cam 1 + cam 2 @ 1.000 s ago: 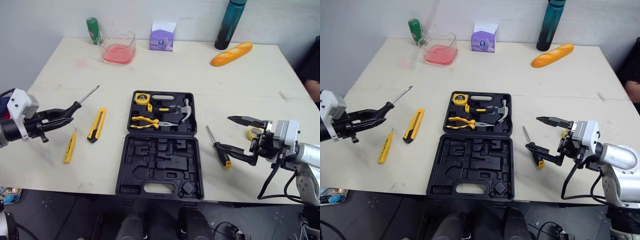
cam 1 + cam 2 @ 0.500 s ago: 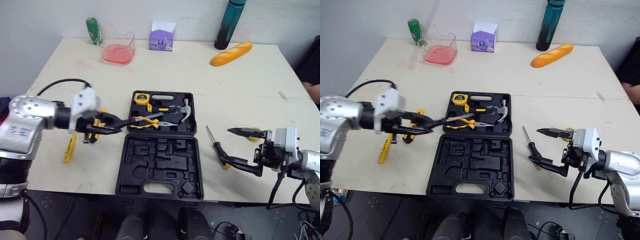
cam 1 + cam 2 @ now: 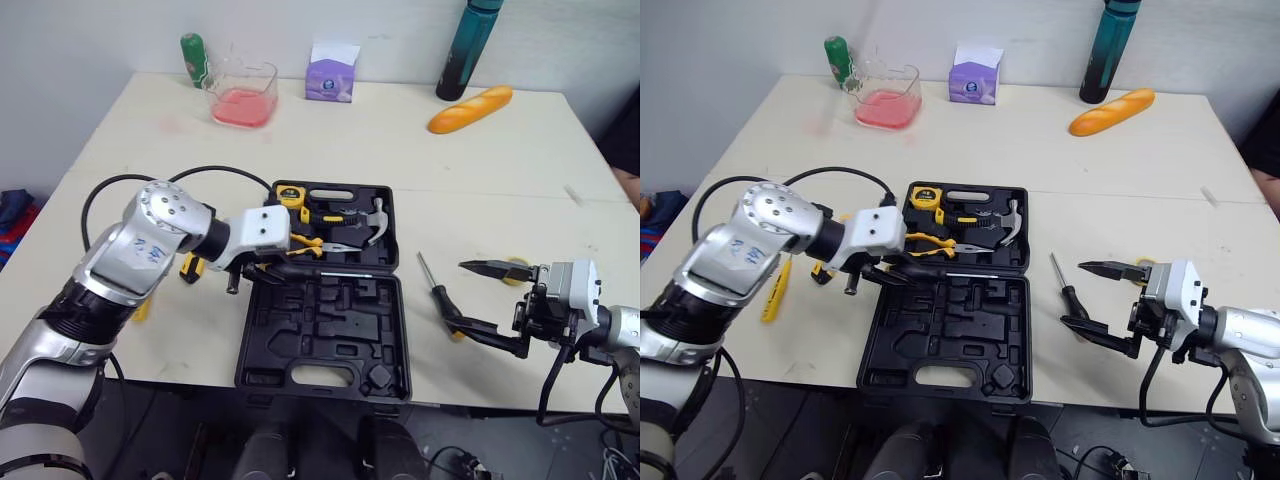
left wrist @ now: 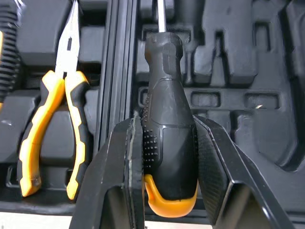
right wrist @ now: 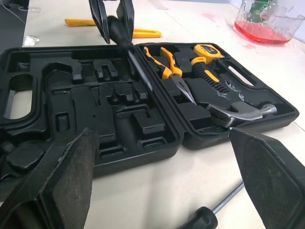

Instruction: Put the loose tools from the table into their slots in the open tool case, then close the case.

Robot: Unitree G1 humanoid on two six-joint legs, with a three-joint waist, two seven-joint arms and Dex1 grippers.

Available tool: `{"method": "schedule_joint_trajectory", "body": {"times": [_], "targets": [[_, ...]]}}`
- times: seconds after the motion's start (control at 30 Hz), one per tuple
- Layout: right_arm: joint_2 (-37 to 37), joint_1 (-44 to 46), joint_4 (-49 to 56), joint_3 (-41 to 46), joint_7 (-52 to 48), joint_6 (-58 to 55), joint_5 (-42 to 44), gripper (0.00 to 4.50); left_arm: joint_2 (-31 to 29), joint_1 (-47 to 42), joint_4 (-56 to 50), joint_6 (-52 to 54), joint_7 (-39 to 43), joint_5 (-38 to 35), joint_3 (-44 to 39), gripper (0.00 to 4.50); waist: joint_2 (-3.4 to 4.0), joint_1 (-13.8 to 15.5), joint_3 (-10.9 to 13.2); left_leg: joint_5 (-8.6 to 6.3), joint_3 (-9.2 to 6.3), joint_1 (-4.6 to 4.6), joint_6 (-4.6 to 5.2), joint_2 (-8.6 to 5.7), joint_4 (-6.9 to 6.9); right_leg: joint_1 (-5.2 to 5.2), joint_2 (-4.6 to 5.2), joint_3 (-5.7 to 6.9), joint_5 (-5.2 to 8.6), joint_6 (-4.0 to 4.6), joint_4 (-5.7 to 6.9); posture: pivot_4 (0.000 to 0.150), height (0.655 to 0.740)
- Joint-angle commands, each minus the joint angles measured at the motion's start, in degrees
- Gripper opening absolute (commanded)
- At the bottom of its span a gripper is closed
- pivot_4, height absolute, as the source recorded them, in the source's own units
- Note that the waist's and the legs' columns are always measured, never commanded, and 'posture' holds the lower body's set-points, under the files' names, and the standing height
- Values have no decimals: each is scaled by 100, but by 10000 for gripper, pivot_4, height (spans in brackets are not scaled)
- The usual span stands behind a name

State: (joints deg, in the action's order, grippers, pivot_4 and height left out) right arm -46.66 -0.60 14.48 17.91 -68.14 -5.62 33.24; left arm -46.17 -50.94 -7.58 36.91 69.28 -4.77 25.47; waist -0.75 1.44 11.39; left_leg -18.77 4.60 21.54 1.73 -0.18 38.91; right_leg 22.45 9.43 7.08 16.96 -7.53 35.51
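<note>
- While the left gripper (image 4: 167, 129) is clamped on the black-handled screwdriver (image 4: 164, 62), the tool hangs over the tool case (image 3: 318, 335), shaft pointing ahead of the fingers, just past the hinge on the empty moulded half.
- Pliers (image 4: 50, 129) sit slotted just beside that gripper, across the hinge.
- Handling guess: light, rigid tool with a dimpled rubbery handle, so unlikely to slip. The rear-handle hold looks right; the shaft is thin and smooth.
- Likely a press-fit slot, so it needs lengthwise alignment.
- Right gripper (image 3: 455, 287) is spread wide, a second screwdriver (image 3: 1068, 298) on the table well below its fingertips. They don't touch.
- Hard to make out: which recess takes the held screwdriver, and its tip is cut off in the wrist view.
- Utility knife (image 3: 188, 266) is mostly behind the left arm, with a slim yellow tool (image 3: 773, 292) beyond it.
</note>
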Motion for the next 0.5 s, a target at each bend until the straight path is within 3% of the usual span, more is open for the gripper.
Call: {"method": "schedule_joint_trajectory", "body": {"times": [0.03, 0.5], "targets": [[-61, 75, 236, 37, 29, -51, 69, 45000, 17, -228, 90, -167, 83, 392, 233, 10420, 0, 1, 0, -1, 0, 1, 2, 0, 3, 0, 0, -1, 0, -1, 0, 1500, 7400], [9, -57, 457, 33, 187, -105, 35, 45000, 242, -220, 335, -343, 258, 800, 335, 10420, 0, 1, 0, -4, -2, 4, 6, 1, 12, -2, 0, 1, -1, -1, 2, 1500, 7400]]}}
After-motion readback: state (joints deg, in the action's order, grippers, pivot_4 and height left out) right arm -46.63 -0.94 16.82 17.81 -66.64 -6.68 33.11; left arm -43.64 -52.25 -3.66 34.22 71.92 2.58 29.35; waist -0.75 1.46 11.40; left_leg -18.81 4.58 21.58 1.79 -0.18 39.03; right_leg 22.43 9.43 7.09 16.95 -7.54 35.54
